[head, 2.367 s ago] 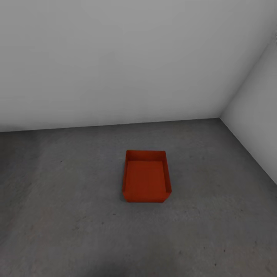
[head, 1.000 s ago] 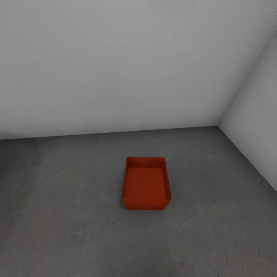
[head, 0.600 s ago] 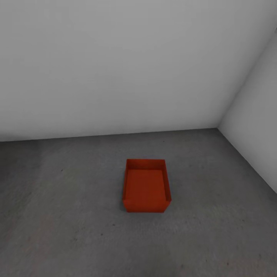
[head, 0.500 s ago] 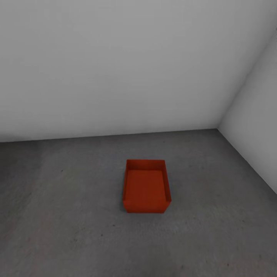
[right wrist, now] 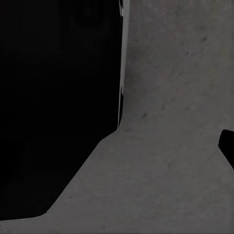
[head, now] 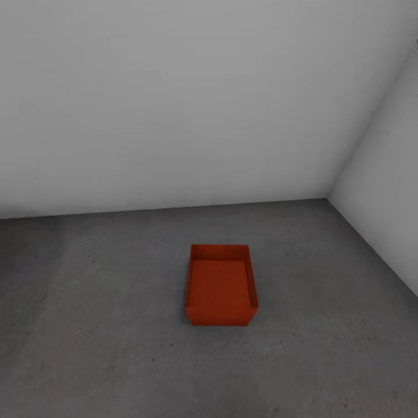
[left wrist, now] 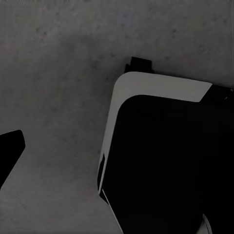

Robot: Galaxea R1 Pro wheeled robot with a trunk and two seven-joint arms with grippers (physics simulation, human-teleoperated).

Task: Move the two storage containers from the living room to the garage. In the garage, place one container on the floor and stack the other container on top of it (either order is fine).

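Left hand: one dark finger [left wrist: 9, 150] juts in at the edge of the left wrist view. I cannot tell whether the hand is open or closed. Bare concrete lies ahead of it.
Right hand: a sliver of dark finger [right wrist: 227, 145] at the edge of the right wrist view. Its state also cannot be told. Ahead of it is concrete again.
Robot body: a black-and-white shell [left wrist: 146, 87] lies just beyond the left finger, and a black panel [right wrist: 58, 97] is near the right one. Both arms appear to hang low beside the base.
Container: one red box [head: 220, 284] sits upright and empty on the floor [head: 87, 337]. It is ahead of the robot and well apart from both hands.
Room: the garage, with a back wall [head: 174, 104] and a side wall [head: 386, 197] meeting at a corner. The box touches neither wall.
Change: over the last seconds the box and the wall's foot line have slid down the head view together at about the same size. That is the camera moving, not the box.
Meaning: the first container looks placed. Judging by this, the other one has yet to be fetched and set on top.
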